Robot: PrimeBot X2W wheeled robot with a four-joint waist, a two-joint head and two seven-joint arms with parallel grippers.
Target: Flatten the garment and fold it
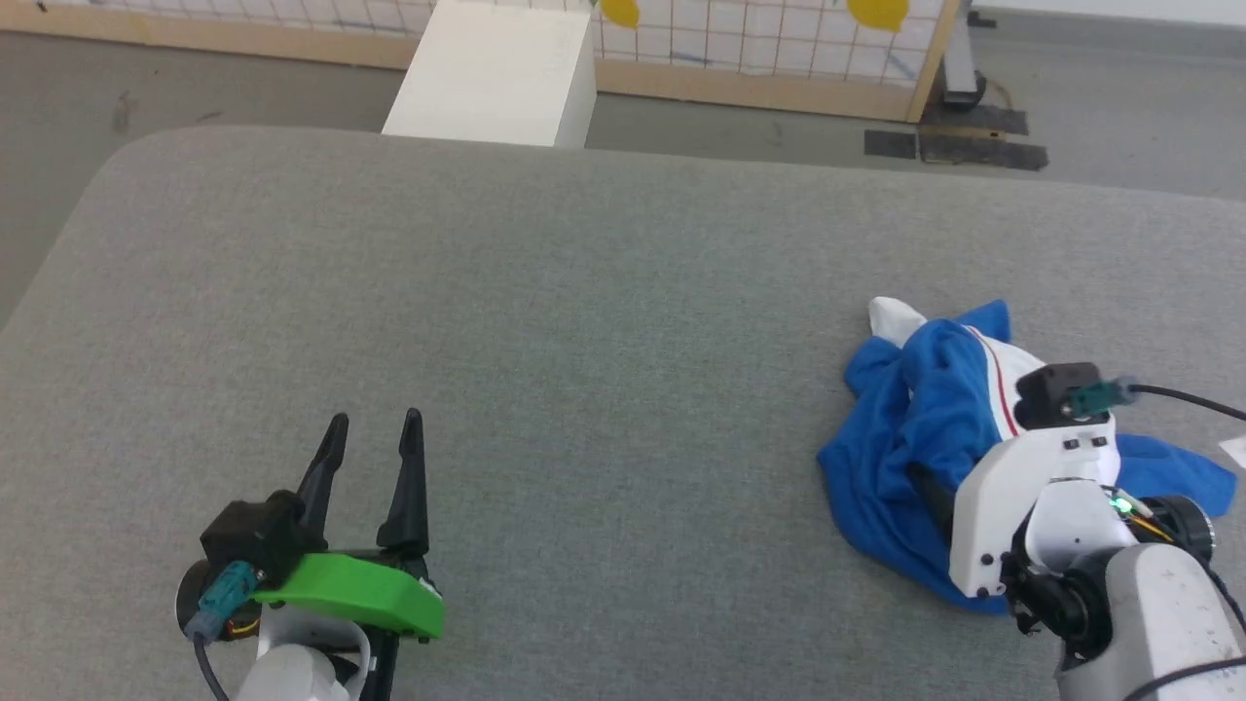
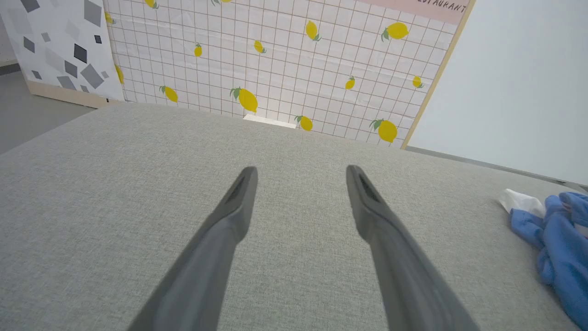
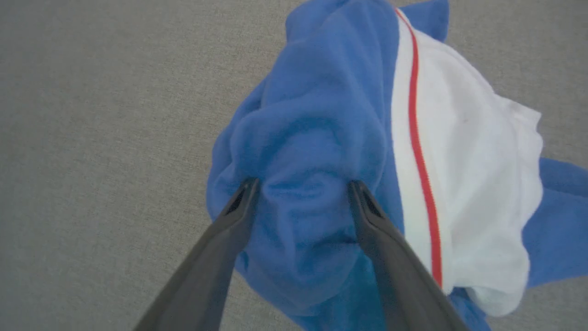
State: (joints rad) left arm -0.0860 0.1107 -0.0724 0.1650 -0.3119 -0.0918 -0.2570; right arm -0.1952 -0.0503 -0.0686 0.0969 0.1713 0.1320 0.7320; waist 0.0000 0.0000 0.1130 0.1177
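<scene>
Right gripper point(image 3: 303, 186): the fingers are spread apart and set astride a raised blue fold. Nothing is clamped yet, and the placement is judged to prepare a pinch on that ridge.
Garment point(image 1: 905, 428): it is bunched in a heap at the right side of the grey padded surface point(image 1: 584, 341), under the right wrist. A white sleeve point(image 3: 464, 161) with a red stripe is turned up on top, just beside the straddled fold.
Reason for the hold: a high fold is judged the easiest part to lift, so that the heap can be shaken open and spread.
Left gripper point(image 1: 375, 421): the fingers are held apart, empty, raised over bare surface and well apart from the cloth. It is judged to be kept ready for a second corner.
Free area: the wide middle of the surface is left open for flattening.
</scene>
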